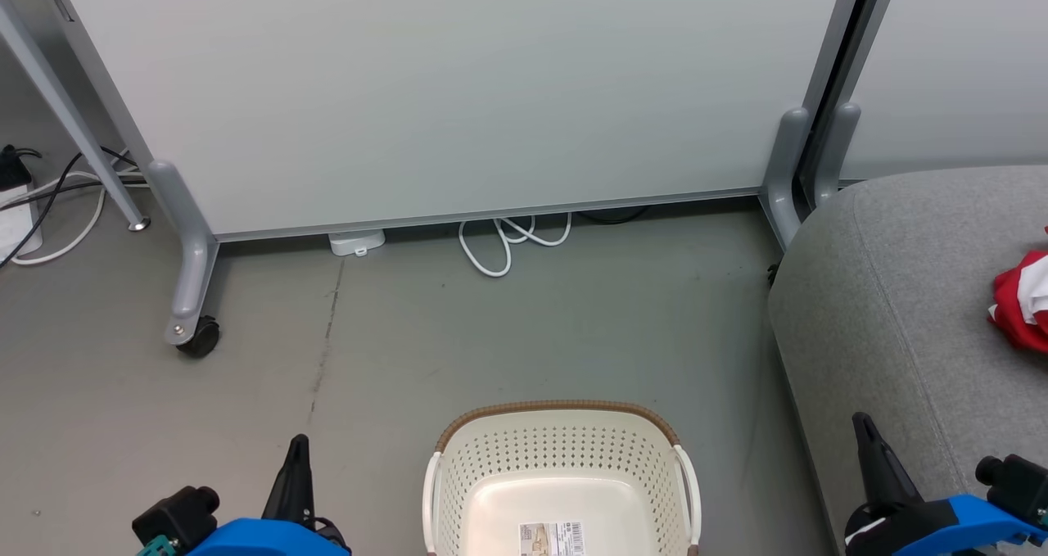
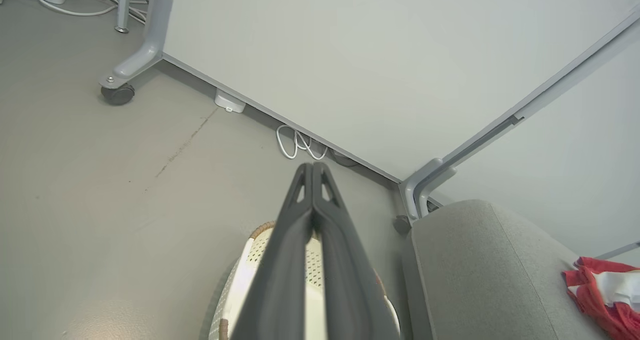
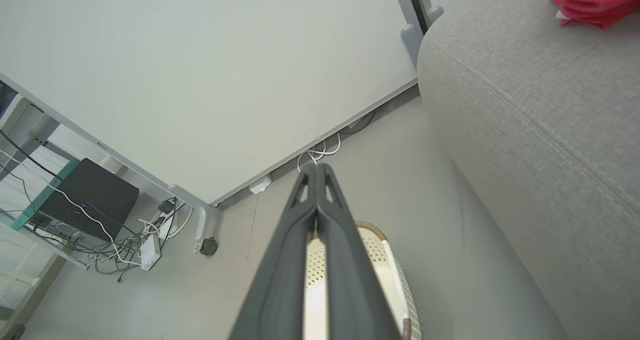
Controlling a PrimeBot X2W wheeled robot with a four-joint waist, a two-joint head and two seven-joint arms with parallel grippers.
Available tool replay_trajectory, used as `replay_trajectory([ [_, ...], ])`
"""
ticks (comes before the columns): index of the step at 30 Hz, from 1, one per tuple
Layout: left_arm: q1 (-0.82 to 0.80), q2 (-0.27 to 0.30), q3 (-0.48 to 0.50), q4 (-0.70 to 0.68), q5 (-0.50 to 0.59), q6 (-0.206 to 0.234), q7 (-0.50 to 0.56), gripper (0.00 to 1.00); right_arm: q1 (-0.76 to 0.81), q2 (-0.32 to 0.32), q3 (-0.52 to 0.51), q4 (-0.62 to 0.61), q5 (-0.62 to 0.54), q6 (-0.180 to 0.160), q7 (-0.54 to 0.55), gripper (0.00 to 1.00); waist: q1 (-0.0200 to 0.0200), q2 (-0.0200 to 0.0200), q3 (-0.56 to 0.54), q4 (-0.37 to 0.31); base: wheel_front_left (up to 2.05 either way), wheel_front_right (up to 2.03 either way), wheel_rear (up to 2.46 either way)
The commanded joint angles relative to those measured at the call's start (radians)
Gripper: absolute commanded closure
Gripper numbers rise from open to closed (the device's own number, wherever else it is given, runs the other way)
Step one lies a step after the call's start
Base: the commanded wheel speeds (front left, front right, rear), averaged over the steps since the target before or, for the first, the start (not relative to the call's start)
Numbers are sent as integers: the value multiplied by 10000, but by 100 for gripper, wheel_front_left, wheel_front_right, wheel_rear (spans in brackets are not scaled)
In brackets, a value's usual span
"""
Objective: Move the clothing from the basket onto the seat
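Observation:
The cream basket [image 1: 559, 445] with a brown rim stands on the floor at the bottom centre; its inside holds only a label. Red and white clothing [image 1: 1023, 298] lies on the light-grey seat [image 1: 901, 294] at the right edge. In the left wrist view the clothing [image 2: 602, 292] rests on the seat [image 2: 480, 270] at the lower right. My left gripper [image 1: 298, 441] is shut and empty, left of the basket. My right gripper [image 1: 861, 421] is shut and empty in front of the seat's near part. Each wrist view has its own fingers pressed together, left gripper [image 2: 312, 165], right gripper [image 3: 316, 165], above the basket [image 3: 387, 260].
A pale partition panel [image 1: 458, 89] on grey castor feet [image 1: 190, 331] stands behind the basket, with white cables [image 1: 508, 241] under its lower edge. More cables and a power strip [image 1: 16, 212] lie at the far left. Grey floor surrounds the basket.

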Motion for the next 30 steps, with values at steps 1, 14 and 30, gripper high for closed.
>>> replay_trajectory([
  [1,-341,18,141,-214,-307,-7,67,100,-327,-65,3,-128,364,1,69,100,-1,-1,0,-7,0,0,0],
  [14,-454,-26,515,-538,-1965,-10,551,100,-519,-89,19,-94,2239,1,268,100,-1,-1,4,-80,0,0,0],
  [30,-572,-77,921,-876,-3717,-15,1062,100,-731,-115,36,-55,4228,2,490,100,-1,-1,8,-169,0,0,0],
])
